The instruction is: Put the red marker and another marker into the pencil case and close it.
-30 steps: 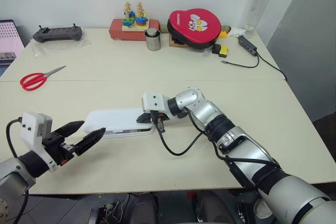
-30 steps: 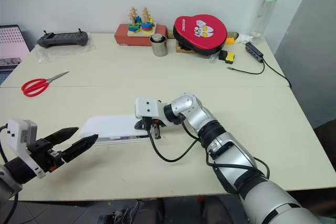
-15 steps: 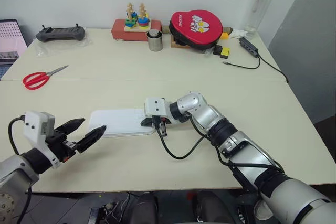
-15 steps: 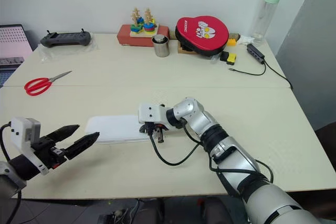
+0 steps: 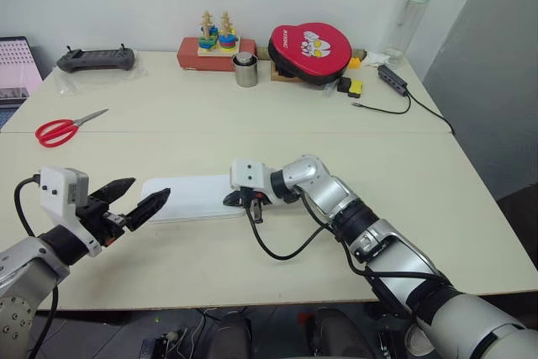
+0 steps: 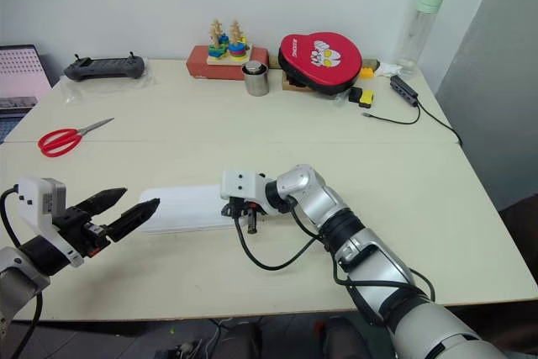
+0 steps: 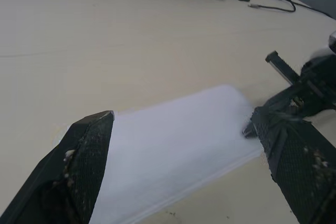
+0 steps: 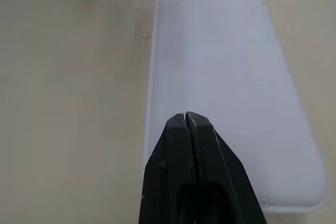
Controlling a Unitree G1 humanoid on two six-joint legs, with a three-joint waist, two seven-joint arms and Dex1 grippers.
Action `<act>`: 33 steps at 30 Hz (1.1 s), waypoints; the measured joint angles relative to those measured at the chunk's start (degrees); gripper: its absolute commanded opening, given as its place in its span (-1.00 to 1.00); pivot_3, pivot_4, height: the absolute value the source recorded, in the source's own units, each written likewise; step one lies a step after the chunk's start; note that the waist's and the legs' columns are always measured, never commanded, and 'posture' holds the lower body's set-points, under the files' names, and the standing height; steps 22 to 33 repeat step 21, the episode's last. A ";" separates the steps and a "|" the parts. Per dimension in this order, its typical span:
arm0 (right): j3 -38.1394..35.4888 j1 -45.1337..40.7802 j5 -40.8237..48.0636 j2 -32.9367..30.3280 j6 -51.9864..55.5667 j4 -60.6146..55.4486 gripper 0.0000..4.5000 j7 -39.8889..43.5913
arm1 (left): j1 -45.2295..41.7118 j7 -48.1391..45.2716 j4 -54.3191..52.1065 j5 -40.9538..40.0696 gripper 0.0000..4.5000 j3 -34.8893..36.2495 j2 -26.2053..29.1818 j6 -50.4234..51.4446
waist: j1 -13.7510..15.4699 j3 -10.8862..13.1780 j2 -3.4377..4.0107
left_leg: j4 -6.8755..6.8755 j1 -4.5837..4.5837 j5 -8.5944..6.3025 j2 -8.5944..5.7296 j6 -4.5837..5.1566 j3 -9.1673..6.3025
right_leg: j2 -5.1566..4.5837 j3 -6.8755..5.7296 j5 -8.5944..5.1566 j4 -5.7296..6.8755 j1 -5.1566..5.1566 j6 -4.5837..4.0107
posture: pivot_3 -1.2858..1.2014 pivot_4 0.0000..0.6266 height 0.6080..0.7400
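Note:
The white pencil case [image 5: 189, 197] lies flat on the near part of the table with its lid down. My right gripper [image 5: 236, 200] is shut, and its tips rest on the case's right end; the right wrist view shows the fingertips [image 8: 186, 118] pressed together over the white lid [image 8: 226, 72]. My left gripper [image 5: 150, 188] hovers open just off the case's left end, with nothing between its fingers [image 7: 84, 150]. In the left wrist view the case [image 7: 178, 150] lies between them. The red marker and the other marker are out of view.
Red-handled scissors [image 5: 59, 128] lie at the left. Along the back edge stand a black controller [image 5: 94, 58], a wooden stacking toy [image 5: 212, 39], a metal cup [image 5: 245, 69], a red pad [image 5: 309, 44], a bottle [image 5: 403, 14] and a cabled hub [image 5: 391, 77].
The case's lid, slightly raised a second ago, now lies flat under my right gripper. My left gripper has edged forward toward the case's left end, still open.

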 measured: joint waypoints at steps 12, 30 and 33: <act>-25.60 15.56 14.28 -16.61 27.05 -31.35 0.49 -15.48 | -9.78 6.63 21.54 15.91 1.00 -2.19 2.14 -10.17 | 0.97 -0.06 -0.17 | -0.03 -0.90 -0.06 -0.03 -0.09 0.00 | 0.01 -0.02 0.31 -0.02 -0.85 0.07 | 0.03 -0.52 1.00; -27.61 17.73 17.97 -19.74 32.75 -39.03 0.99 -20.82 | -10.20 5.56 32.51 19.41 1.00 0.31 3.66 -15.86 | -0.37 -0.05 -0.17 | -0.08 -0.88 -0.07 -0.02 -0.08 0.06 | -0.03 -0.01 0.32 -0.05 -0.85 0.13 | 0.03 -0.52 1.00; -27.61 17.73 17.97 -19.74 32.75 -39.03 0.99 -20.82 | -10.20 5.56 32.51 19.41 1.00 0.31 3.66 -15.86 | -0.37 -0.05 -0.17 | -0.08 -0.88 -0.07 -0.02 -0.08 0.06 | -0.03 -0.01 0.32 -0.05 -0.85 0.13 | 0.03 -0.52 1.00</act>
